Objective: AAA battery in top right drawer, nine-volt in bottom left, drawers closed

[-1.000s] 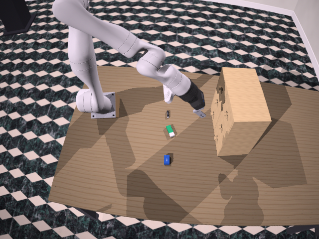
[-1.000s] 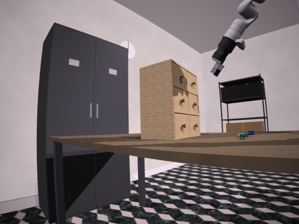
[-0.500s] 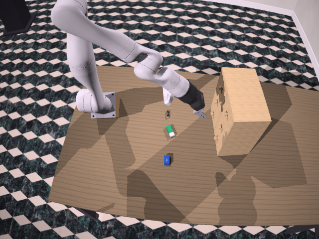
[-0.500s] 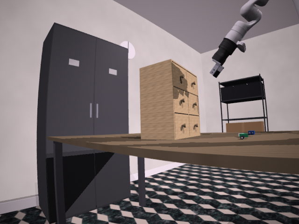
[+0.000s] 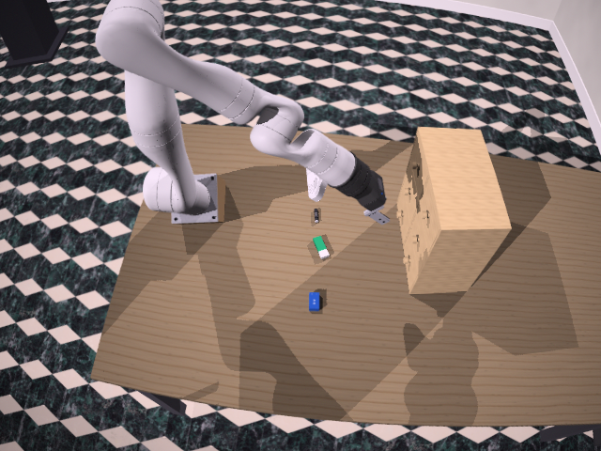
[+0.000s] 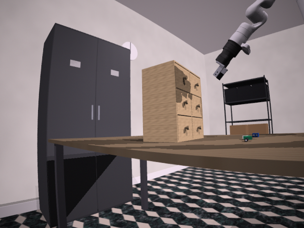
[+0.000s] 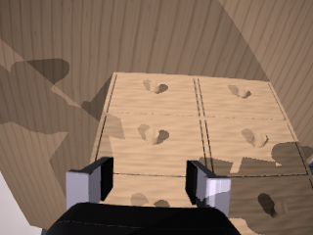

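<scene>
Top view, AAA battery: dark, small [image 5: 315, 215], lying on the table [image 5: 160, 310] [image 6: 211, 156] [image 7: 161, 29], well apart from the chest [image 5: 461, 179] [image 6: 159, 103] [image 7: 108, 104]; not stowed.
Top view, nine-volt battery: blue [image 5: 314, 302] [image 6: 255, 135], also on the table, not stowed.
Top view, green-and-white block: [image 5: 320, 246] [image 6: 247, 137] between the 2 batteries; stays out of the drawers.
Top view, open room: a broad strip of table separates the 3 small things from the drawer fronts; gaps between them look ample.
Exterior view, drawers: 6 fronts, 2 columns by 3 rows, all look pushed in.
Exterior view, fingers: [image 5: 383, 219] [image 6: 218, 76] [image 7: 149, 183] raised, spread, apart from the chest; nothing pinched.
Wrist view, fingers: wide apart, only air between; top row sits lowest here, sides reversed.
Wrist view, target: top-right drawer [image 5: 431, 227] [image 6: 194, 80] [image 7: 124, 188] lies beyond the fingers; its knob is partly hidden. Likely step: line up to pull it, short of half its length.
Wrist view, edges: neighbouring knobs are close; a skewed approach could catch one.
Progress: 0 of 2 batteries stowed. Left: open top-right and bottom-left [image 5: 402, 221] [image 6: 182, 133] [image 7: 220, 105] drawers, load, push in, retreat.
</scene>
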{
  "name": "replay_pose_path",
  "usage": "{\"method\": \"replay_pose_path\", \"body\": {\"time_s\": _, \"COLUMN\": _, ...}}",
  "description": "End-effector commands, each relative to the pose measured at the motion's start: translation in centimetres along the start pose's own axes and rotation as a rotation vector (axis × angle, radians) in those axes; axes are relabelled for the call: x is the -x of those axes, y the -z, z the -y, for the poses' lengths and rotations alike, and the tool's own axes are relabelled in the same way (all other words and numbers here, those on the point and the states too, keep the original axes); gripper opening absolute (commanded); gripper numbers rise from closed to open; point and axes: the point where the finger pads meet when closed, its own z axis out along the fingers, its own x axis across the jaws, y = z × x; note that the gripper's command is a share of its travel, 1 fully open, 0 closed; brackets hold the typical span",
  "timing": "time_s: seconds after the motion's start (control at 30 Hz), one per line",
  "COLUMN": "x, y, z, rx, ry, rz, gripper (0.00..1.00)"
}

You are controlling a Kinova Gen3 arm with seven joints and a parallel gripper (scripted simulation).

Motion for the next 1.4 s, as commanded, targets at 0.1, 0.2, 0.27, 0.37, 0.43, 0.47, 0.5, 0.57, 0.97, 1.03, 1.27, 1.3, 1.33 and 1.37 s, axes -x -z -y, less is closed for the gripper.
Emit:
{"method": "replay_pose_path", "body": {"time_s": 0.1, "x": 0.05, "y": -0.09, "z": 0.07, "rx": 0.004, "ry": -0.005, "rz": -0.002, "gripper": 1.00}}
{"method": "replay_pose_path", "body": {"time_s": 0.2, "x": 0.05, "y": -0.11, "z": 0.07, "rx": 0.006, "ry": -0.005, "rz": -0.002, "gripper": 1.00}}
{"method": "replay_pose_path", "body": {"time_s": 0.27, "x": 0.05, "y": -0.12, "z": 0.07, "rx": 0.007, "ry": -0.005, "rz": -0.002, "gripper": 1.00}}
{"method": "replay_pose_path", "body": {"time_s": 0.37, "x": 0.05, "y": -0.12, "z": 0.07, "rx": 0.007, "ry": -0.005, "rz": -0.002, "gripper": 1.00}}
{"method": "replay_pose_path", "body": {"time_s": 0.43, "x": 0.05, "y": -0.12, "z": 0.07, "rx": 0.008, "ry": -0.005, "rz": -0.002, "gripper": 1.00}}
{"method": "replay_pose_path", "body": {"time_s": 0.47, "x": 0.05, "y": -0.12, "z": 0.07, "rx": 0.008, "ry": -0.005, "rz": -0.002, "gripper": 1.00}}
{"method": "replay_pose_path", "body": {"time_s": 0.5, "x": 0.05, "y": -0.13, "z": 0.07, "rx": 0.008, "ry": -0.005, "rz": -0.002, "gripper": 1.00}}
{"method": "replay_pose_path", "body": {"time_s": 0.57, "x": 0.05, "y": -0.13, "z": 0.07, "rx": 0.008, "ry": -0.005, "rz": -0.002, "gripper": 1.00}}
{"method": "replay_pose_path", "body": {"time_s": 0.97, "x": 0.05, "y": -0.13, "z": 0.07, "rx": 0.008, "ry": -0.005, "rz": -0.002, "gripper": 0.67}}
{"method": "replay_pose_path", "body": {"time_s": 1.03, "x": 0.05, "y": -0.13, "z": 0.07, "rx": 0.008, "ry": -0.005, "rz": -0.002, "gripper": 0.67}}
{"method": "replay_pose_path", "body": {"time_s": 1.27, "x": 0.05, "y": -0.13, "z": 0.07, "rx": 0.008, "ry": -0.005, "rz": -0.002, "gripper": 0.67}}
{"method": "replay_pose_path", "body": {"time_s": 1.3, "x": 0.05, "y": -0.13, "z": 0.07, "rx": 0.008, "ry": -0.005, "rz": -0.002, "gripper": 0.67}}
{"method": "replay_pose_path", "body": {"time_s": 1.33, "x": 0.05, "y": -0.13, "z": 0.07, "rx": 0.008, "ry": -0.005, "rz": -0.002, "gripper": 0.67}}
{"method": "replay_pose_path", "body": {"time_s": 1.37, "x": 0.05, "y": -0.13, "z": 0.07, "rx": 0.008, "ry": -0.005, "rz": -0.002, "gripper": 0.67}}
